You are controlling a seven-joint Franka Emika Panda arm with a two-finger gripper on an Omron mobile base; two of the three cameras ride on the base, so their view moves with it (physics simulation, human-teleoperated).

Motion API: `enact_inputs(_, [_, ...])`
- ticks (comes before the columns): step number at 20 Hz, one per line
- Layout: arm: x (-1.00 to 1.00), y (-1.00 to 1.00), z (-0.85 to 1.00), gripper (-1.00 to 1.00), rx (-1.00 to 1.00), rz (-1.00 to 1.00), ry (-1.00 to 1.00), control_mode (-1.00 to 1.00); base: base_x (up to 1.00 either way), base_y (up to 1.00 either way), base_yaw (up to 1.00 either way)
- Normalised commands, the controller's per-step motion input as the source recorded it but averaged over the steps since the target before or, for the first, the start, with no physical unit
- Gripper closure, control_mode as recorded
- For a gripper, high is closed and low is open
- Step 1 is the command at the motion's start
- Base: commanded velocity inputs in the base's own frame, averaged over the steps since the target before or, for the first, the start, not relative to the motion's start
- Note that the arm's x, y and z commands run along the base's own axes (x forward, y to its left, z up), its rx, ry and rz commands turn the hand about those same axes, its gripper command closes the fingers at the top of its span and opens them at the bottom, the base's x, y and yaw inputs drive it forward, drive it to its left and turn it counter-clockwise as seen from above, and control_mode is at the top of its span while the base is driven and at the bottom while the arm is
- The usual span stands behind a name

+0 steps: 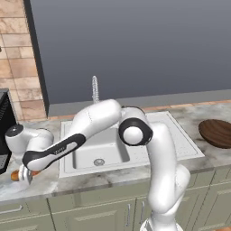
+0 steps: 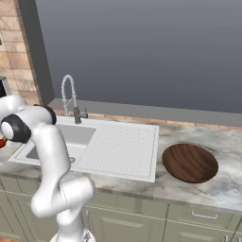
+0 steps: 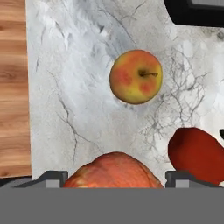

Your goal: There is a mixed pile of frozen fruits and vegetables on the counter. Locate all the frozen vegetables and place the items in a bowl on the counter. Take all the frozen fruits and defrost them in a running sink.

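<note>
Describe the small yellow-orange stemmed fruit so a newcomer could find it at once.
Start at the white rectangular sink, then go to the pale marbled counter where the tool hangs. There the small round yellow-orange fruit lies alone, with a short brown stem and red blushes; its neighbours are redder and stemless.

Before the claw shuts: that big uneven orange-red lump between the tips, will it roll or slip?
The uneven orange-red lump has no flat side, so a nudge would likely roll it on the smooth pale marbled stone counter. Its skin looks rough, but off-centre pads may squeeze it out. The claw straddles it about centred, which should help.
</note>
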Motion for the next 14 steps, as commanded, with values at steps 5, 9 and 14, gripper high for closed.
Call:
enact_inputs(5, [-0.11, -0.39, 0.59, 1.0, 0.01, 0.0, -0.04, -1.0, 0.0, 0.0, 0.0])
enact_inputs(9, [-0.07, -0.55, 0.33, 1.0, 0.02, -0.01, -0.02, -1.0, 0.0, 0.0, 0.0])
enact_inputs(14, [-0.02, -0.58, 0.21, 1.0, 0.0, -0.02, -0.05, -1.0, 0.0, 0.0, 0.0])
